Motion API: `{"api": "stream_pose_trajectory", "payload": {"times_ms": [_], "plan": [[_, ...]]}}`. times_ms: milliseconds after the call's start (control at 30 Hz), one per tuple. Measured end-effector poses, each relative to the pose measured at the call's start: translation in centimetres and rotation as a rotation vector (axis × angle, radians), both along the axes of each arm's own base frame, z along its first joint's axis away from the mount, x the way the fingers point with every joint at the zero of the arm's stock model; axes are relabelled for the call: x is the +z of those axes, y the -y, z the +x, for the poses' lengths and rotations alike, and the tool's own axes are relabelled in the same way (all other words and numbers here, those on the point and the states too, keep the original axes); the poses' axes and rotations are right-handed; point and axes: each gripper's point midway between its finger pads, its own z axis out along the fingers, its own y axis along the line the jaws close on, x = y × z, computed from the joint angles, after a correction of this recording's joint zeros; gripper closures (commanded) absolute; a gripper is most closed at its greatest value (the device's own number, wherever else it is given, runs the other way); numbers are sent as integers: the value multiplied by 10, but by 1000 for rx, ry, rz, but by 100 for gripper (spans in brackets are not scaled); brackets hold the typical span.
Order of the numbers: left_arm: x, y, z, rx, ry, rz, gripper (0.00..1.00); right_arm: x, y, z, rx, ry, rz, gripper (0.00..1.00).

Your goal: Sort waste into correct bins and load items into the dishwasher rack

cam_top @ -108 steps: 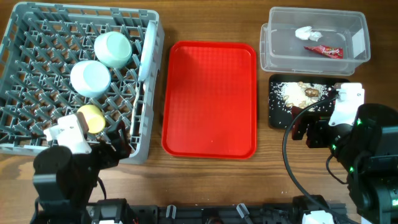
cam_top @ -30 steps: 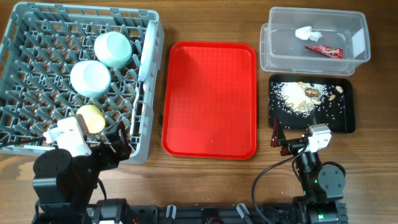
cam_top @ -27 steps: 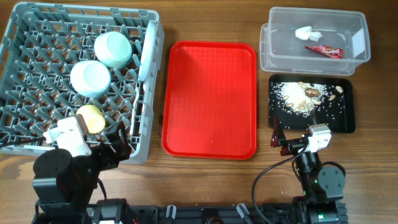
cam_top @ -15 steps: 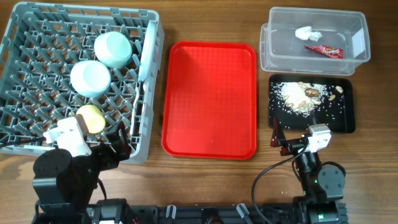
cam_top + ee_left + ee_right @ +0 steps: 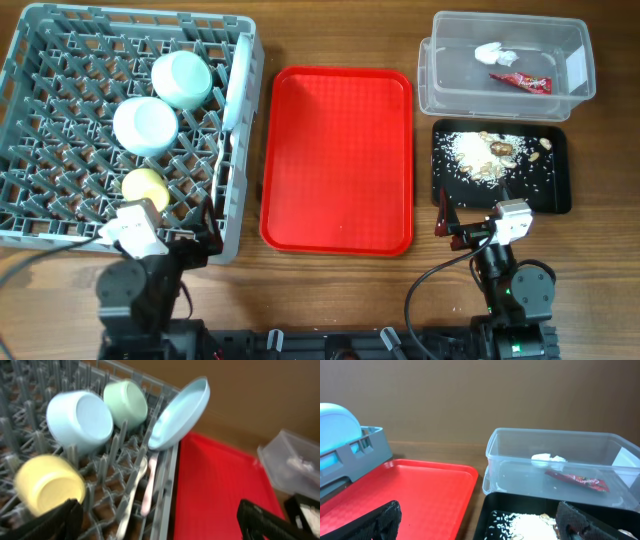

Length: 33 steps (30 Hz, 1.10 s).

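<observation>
The grey dishwasher rack [image 5: 60, 60] holds the pale green bowl [image 5: 181, 78], the pale blue-white bowl [image 5: 146, 125], the yellow cup [image 5: 146, 188] and the light blue plate [image 5: 237, 95], which stands on edge at its right wall. In the left wrist view a cream-white and a pink spoon lie in the rack beside the plate [image 5: 180, 412]. The clear tub [image 5: 447, 90] holds the white tissue [image 5: 492, 52] and the red wrapper [image 5: 520, 82]. The black tray [image 5: 556, 185] holds rice and scraps [image 5: 480, 155]. My left gripper [image 5: 195, 235] is open and empty at the rack's front right corner. My right gripper [image 5: 447, 228] is open and empty, just in front of the black tray.
The flat red serving tray [image 5: 338, 160] lies between the rack and the bins, with nothing on it. In the right wrist view it [image 5: 410, 495] is at left, with the tub [image 5: 520, 475] and black tray [image 5: 487, 515] ahead. Bare wood runs along the table's front edge.
The right arm came down from over the black tray to just in front of it, then stayed still. The left arm has just shifted right along the rack's front. Both grippers stay empty.
</observation>
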Motion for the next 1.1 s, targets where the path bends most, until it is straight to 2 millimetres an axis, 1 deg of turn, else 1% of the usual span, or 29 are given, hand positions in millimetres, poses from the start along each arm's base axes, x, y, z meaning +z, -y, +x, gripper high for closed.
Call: {"api": "stream_pose_trajectory", "payload": {"times_ms": [100,200,300,467,600,767,1100], "plan": [[-18,1,10,0,86,-25,0,0,0,0,0,0,0,0],[-26,3,17,-7,163,-35,0,0,0,0,0,0,0,0],[-28,7,24,-28,227,-38,0,0,0,0,0,0,0,0],[-23,13,29,-61,310,2,0,0,0,0,0,0,0,0],[-39,15,30,-78,276,51,0,0,0,0,0,0,0,0],[-39,16,30,-93,281,103,0,0,0,0,0,0,0,0],[-39,17,30,-104,284,116,0,0,0,0,0,0,0,0]]}}
